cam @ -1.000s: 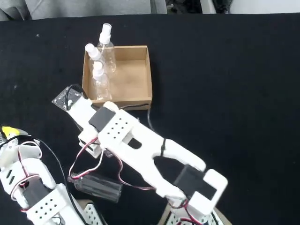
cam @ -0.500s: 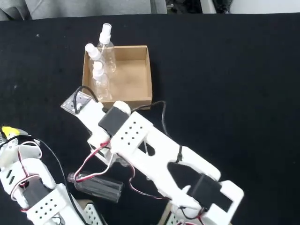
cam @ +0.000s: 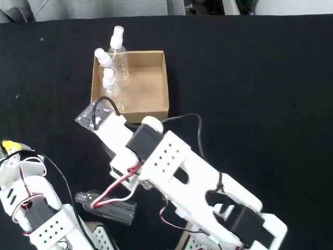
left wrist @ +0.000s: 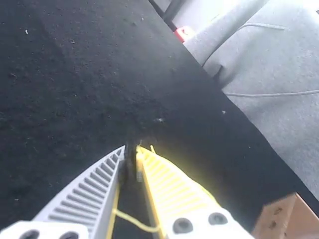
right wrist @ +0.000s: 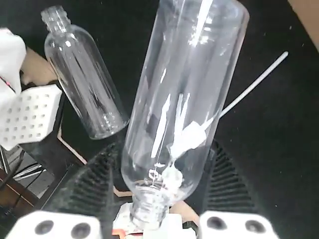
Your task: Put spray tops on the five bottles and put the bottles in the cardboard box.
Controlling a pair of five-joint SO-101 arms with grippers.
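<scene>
- The box (cam: pixel 151 86) stands on the table (cam: pixel 250 78), toward the far-left corner.
- Three bottles (cam: pixel 111 86) stand in the box, along its left wall.
- A fourth bottle (cam: pixel 109 207) lies near the table's front edge, left side.
- A fifth bottle (right wrist: pixel 184 99) sits in the right gripper (right wrist: pixel 162 157), beside the fourth.

The bottle (right wrist: pixel 184 89) is clear glossy plastic, the cardboard box (cam: pixel 146 86) matt, the table (cam: pixel 250 78) matt black cloth.

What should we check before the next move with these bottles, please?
1. Right tool grip: ok, shut around the held bottle.
2. Spray top on the held bottle: not ok, neck looks bare.
3. Second bottle topped: not ok, lies open-necked on the table.
4. Cardboard box has room: ok, three topped bottles stand along one wall.
5. Left tool free: ok, shut, empty.
6. Next spray top located: cannot tell.
</scene>
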